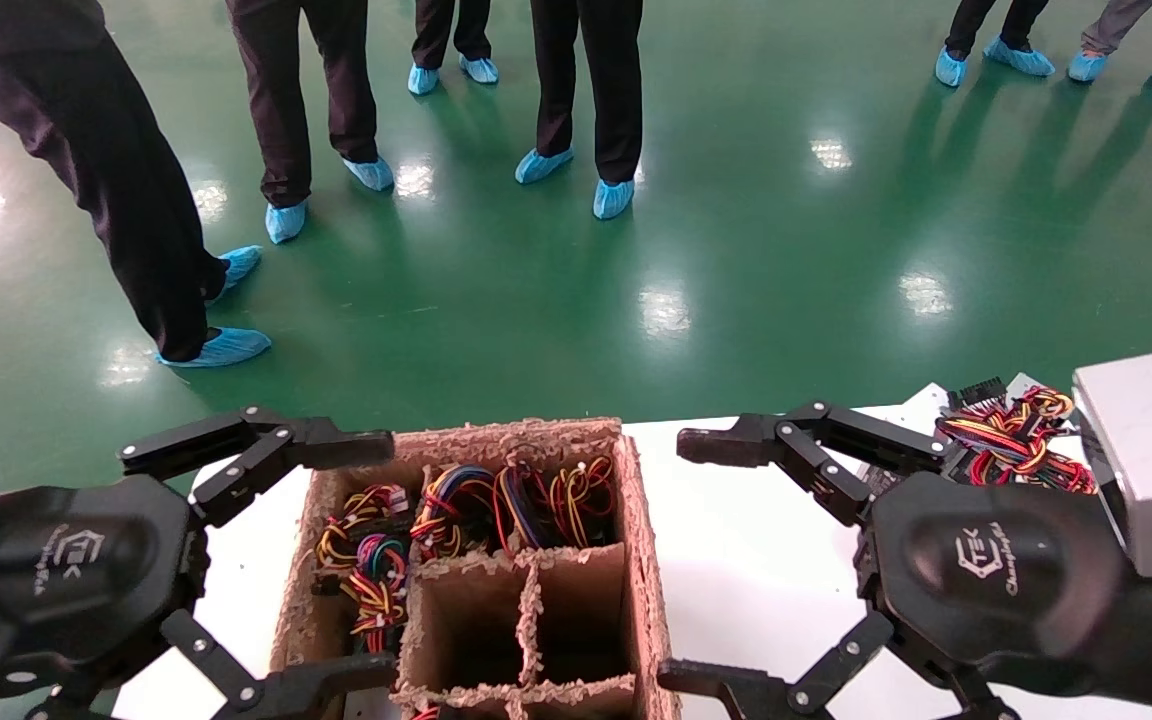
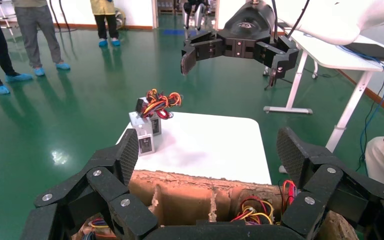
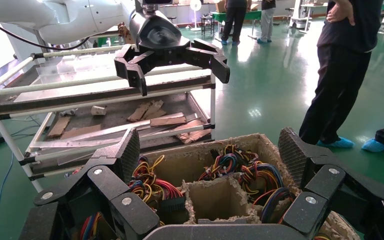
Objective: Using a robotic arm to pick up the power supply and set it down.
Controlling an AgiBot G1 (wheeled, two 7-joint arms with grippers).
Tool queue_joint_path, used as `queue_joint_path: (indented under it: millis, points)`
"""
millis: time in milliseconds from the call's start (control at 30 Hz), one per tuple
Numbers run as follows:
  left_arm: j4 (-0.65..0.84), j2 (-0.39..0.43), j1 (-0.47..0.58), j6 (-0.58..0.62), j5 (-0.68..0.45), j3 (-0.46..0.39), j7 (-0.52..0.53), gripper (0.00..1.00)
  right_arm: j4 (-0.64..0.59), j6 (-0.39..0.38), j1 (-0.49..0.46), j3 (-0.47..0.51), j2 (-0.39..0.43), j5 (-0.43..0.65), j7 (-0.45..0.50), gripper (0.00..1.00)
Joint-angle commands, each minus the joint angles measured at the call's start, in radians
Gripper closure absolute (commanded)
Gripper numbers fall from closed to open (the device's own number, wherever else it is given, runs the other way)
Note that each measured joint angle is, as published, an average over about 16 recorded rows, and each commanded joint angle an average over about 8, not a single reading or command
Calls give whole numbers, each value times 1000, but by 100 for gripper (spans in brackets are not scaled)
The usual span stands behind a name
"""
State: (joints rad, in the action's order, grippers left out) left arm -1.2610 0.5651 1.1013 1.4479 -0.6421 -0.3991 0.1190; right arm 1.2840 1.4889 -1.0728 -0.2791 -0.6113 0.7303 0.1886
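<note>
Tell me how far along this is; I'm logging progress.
Two silver units already stand on the white table. Nothing is in hand: left tool and right tool hover open beside the cardboard crate. Left: picking a wired power supply from it.

A white table [image 1: 766, 560] stands on a glossy green floor [image 1: 736, 250]. On its left part sits a brown pulp-cardboard divider box [image 1: 641, 560], its far and left compartments stuffed with coloured wire bundles [image 1: 496, 500], its two middle compartments bare. Well apart, at the table's far right corner, rest two silver boxes [image 2: 145, 132] topped by a tangle of red, yellow and orange wires [image 2: 159, 103]. The white surface between them is bare.
</note>
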Motion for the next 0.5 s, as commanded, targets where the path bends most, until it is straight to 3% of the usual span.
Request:
queue_joint_path:
  millis: [33, 500]
  points:
    - [0, 0, 0, 0, 0, 0, 0, 0, 0, 0, 0, 0, 0, 0, 0, 0]
    - [0, 0, 0, 0, 0, 0, 0, 0, 0, 0, 0, 0, 0, 0, 0, 0]
